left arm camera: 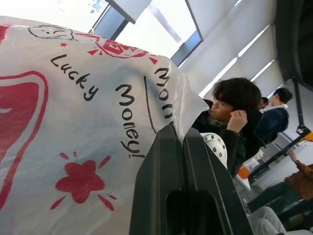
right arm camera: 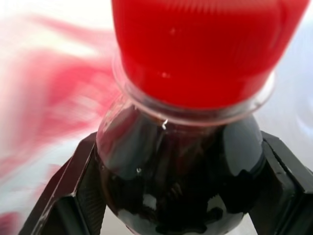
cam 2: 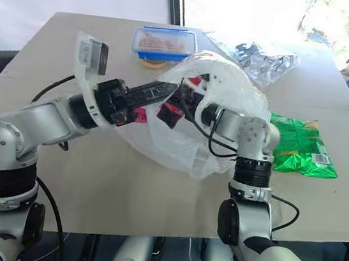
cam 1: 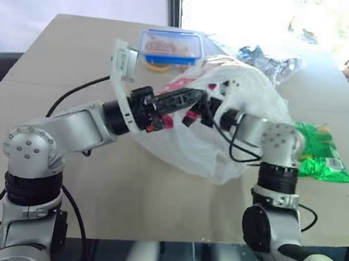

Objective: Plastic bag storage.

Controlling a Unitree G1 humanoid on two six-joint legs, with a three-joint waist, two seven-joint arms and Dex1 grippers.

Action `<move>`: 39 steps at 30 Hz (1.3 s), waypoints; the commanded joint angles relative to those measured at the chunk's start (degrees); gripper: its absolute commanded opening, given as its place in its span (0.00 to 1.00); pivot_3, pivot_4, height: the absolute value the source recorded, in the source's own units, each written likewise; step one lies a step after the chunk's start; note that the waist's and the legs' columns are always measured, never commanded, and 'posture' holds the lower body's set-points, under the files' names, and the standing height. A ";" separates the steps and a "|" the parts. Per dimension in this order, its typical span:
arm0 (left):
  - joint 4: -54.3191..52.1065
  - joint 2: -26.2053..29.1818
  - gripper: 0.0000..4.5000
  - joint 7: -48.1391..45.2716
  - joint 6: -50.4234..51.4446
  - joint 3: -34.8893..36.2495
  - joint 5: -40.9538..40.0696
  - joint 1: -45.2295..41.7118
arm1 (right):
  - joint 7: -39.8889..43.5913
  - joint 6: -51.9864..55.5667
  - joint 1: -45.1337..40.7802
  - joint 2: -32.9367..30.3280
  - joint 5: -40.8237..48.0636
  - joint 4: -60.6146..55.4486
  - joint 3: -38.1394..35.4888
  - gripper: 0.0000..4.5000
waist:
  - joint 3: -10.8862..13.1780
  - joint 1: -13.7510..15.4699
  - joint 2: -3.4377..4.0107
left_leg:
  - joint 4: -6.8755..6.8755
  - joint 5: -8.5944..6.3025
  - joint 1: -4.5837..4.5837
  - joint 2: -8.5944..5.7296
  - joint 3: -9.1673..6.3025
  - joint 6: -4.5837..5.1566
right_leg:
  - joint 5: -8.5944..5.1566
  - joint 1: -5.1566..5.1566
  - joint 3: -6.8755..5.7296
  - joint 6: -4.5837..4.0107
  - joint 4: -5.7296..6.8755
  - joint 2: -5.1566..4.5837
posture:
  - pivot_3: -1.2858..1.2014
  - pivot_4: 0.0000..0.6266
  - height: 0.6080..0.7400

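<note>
The plastic bag (cam 1: 225,134) hangs bunched above the middle of the bench (cam 1: 152,198), held up between the two arms at the frame's centre. The left hand (cam 1: 195,98) reaches in from the left, fingers pressed together, apparently pinching the bag's film. The right hand (right arm camera: 161,196), coming from the right and pointing left, grips a dark bottle (right arm camera: 171,166) with a red cap, seemingly at or inside the bag. Both hands meet at the bag's upper part.
</note>
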 commanded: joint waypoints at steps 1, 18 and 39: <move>-2.23 0.55 0.00 -0.26 -2.77 -0.13 3.98 0.51 | 2.52 -5.96 -1.18 -0.61 -1.57 2.18 1.96 1.00 | 0.00 0.08 0.00 | 0.00 0.00 -0.04 0.00 0.00 0.00 | 0.00 -0.03 -0.01 0.00 -0.02 0.00 | 0.52 0.24 1.00; 2.12 -5.22 0.00 -2.20 -10.75 -4.44 31.63 -3.73 | 9.55 15.63 5.96 -22.13 27.74 -40.71 -10.67 1.00 | -0.01 0.49 -0.01 | 0.10 0.01 -0.79 0.00 -0.10 0.00 | 0.01 -0.63 -0.19 0.01 -0.03 -0.02 | 0.52 0.24 1.00; 8.41 -7.74 0.00 -22.15 -13.90 -11.52 53.46 -8.94 | 8.83 -36.24 80.48 -69.59 -29.50 -58.08 -6.74 1.00 | -0.12 0.21 -0.14 | 0.41 0.02 -0.55 0.02 -0.18 0.01 | -0.03 -0.13 -0.19 0.19 -0.31 0.06 | 0.52 0.24 1.00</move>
